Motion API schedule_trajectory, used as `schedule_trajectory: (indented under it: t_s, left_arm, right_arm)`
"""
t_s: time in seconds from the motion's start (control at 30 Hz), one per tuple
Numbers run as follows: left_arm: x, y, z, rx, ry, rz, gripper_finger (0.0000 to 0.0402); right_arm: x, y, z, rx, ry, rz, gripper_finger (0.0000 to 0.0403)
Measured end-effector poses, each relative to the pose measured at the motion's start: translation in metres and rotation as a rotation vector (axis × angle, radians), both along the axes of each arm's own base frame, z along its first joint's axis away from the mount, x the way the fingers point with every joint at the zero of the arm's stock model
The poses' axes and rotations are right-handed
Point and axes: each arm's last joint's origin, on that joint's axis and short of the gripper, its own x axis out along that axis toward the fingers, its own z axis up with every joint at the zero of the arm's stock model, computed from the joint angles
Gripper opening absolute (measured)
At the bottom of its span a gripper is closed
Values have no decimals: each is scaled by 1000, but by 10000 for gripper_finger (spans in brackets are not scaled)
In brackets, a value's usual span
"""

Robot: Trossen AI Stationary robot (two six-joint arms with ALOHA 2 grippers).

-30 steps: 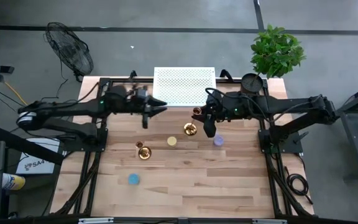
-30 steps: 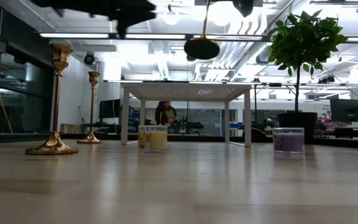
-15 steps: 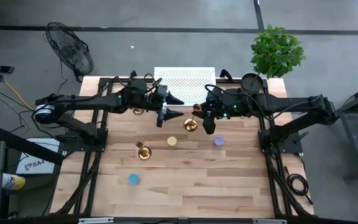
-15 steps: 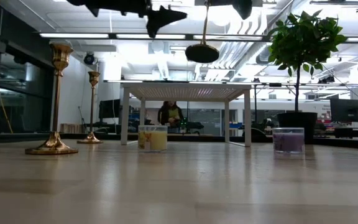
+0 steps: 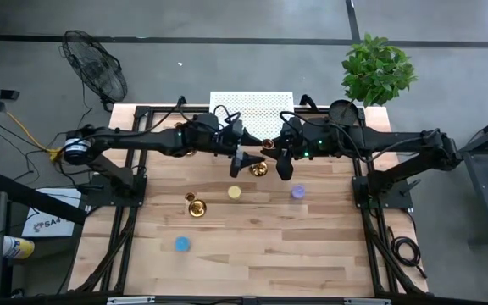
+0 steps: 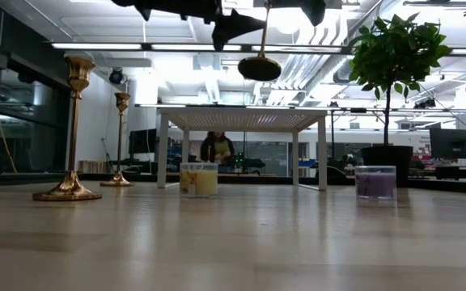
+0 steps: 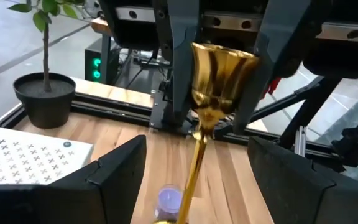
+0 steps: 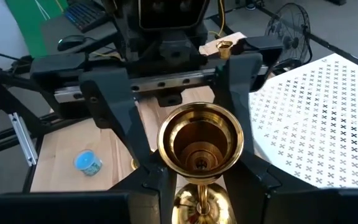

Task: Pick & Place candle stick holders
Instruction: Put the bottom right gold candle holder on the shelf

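Pinched narrow on the thin stem of a gold candle stick holder [image 8: 199, 146], just under its cup: the fingers [image 8: 143, 193] of the right gripper [image 8: 201, 188]. Held upright and clear of the table, with the round flared base hanging in mid-air in the low view and the open cup facing up into the right wrist camera.

Spread wide on either side of that same cup, not touching it: the fingers [image 7: 118, 174] of the left gripper [image 7: 199, 163]. Nothing gripped there; gold stem running down through the gap between them.

Both arms stretched in from their own sides and meeting over the back middle of the wooden table [image 5: 252, 254], just in front of the white perforated panel [image 5: 251, 108].

Standing upright on the table, left of centre and well apart from the grippers: a second holder [image 5: 196, 206]. Farther back by the left arm, seen from the right wrist and partly hidden under the arm from above: a third holder [image 8: 224, 47].

On the boards nearer the front: a yellow candle [image 5: 234, 192], a purple candle [image 5: 297, 191] and, well apart towards the front left, a blue candle [image 5: 181, 244].

On the table's back right corner, a potted plant [image 5: 378, 68]; off the back left, a fan [image 5: 96, 63]. Far back in the room, a person [image 6: 217, 148].
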Motion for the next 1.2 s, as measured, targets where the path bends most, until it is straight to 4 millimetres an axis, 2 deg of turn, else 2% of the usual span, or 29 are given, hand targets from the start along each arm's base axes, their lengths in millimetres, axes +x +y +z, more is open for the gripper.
schedule_trajectory:
  t_s: [0.17, 0.33, 0.6, 0.9, 1.2]
  left_arm:
    - [7, 1, -4, -5, 16, 10, 265]
    - [8, 2, -2, -17, 11, 25, 227]
    - [8, 2, -3, -19, 21, 29, 137]
    - [8, 1, -3, -22, 22, 2, 19]
    - [8, 1, -4, -30, 35, 2, 17]
  right_arm:
    - [0, 0, 0, 5, 0, 11, 108]
    - [0, 0, 0, 6, 1, 14, 108]
    - [0, 0, 0, 5, 1, 13, 108]
    - [0, 0, 0, 10, 0, 11, 108]
    - [0, 1, -1, 10, 3, 19, 108]
